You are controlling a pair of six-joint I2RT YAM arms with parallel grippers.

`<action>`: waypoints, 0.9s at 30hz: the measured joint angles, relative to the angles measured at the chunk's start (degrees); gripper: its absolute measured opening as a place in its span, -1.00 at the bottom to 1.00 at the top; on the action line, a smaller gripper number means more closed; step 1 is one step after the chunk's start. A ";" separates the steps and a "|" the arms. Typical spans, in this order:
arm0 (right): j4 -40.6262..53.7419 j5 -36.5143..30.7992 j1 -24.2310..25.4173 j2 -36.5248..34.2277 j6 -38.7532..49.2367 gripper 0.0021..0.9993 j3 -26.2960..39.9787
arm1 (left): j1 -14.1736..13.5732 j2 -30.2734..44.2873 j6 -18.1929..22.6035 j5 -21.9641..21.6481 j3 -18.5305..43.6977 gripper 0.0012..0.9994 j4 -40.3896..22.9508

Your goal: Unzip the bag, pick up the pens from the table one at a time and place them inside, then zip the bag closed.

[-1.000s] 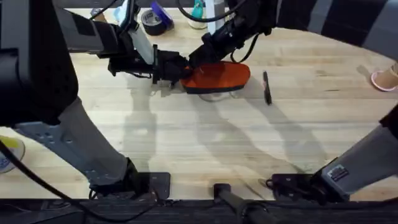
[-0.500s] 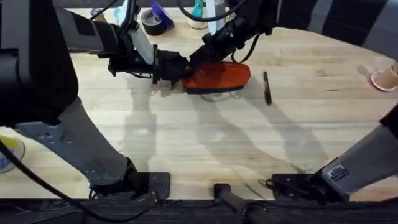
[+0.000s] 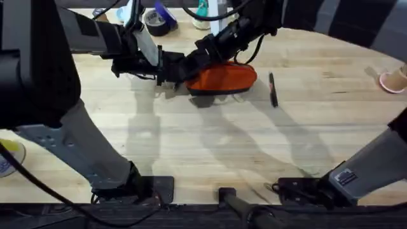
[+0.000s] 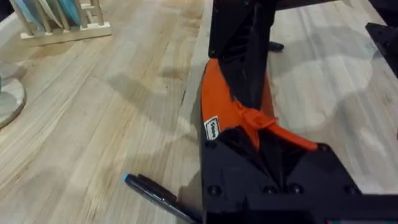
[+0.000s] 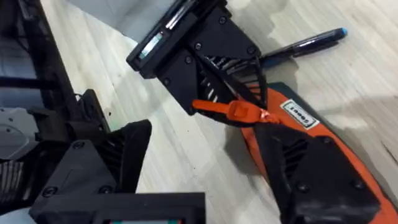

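The orange bag (image 3: 224, 77) lies on the table (image 3: 210, 146) at the back middle. My left gripper (image 3: 179, 69) is shut on the orange pull tab (image 4: 261, 121) at the bag's left end. My right gripper (image 3: 202, 55) reaches in from the back over that same end and stands open, one finger (image 5: 308, 165) over the bag, the other on the table side. One dark pen (image 3: 273, 89) lies just right of the bag. A second pen (image 4: 155, 196) with a blue tip lies beside the left gripper, also seen as the pen (image 5: 305, 43) in the right wrist view.
A tape roll (image 3: 156, 21) and bottles (image 3: 203, 10) stand along the back edge. A pink cup (image 3: 394, 80) sits at the far right. A rack of blue plates (image 4: 56, 18) stands off to one side. Bare wood spreads in front of the bag.
My right gripper has opened. The left gripper and the pen at the right have stayed put.
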State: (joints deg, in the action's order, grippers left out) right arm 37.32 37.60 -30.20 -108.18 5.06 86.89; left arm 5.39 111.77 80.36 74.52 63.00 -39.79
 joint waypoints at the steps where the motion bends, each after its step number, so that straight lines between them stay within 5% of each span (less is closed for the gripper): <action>1: 0.02 0.01 0.00 0.00 0.02 0.99 0.00 | 0.00 0.00 -0.01 0.00 0.00 -0.92 0.08; 22: 9.12 -3.05 1.18 6.85 0.06 0.99 2.82 | 0.00 0.00 -0.22 0.09 0.00 -0.89 1.83; 25: 10.60 -3.79 1.18 7.19 0.06 0.99 4.66 | 0.00 0.00 -0.25 -0.78 0.00 -0.44 1.42; 27: 11.18 -3.99 1.18 7.19 0.06 0.99 6.02 | 0.02 0.00 -0.19 -1.26 0.00 0.15 0.98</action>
State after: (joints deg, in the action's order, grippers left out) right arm 48.50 33.61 -29.02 -100.99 5.13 92.91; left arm 5.41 111.77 80.17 73.26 63.00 -38.81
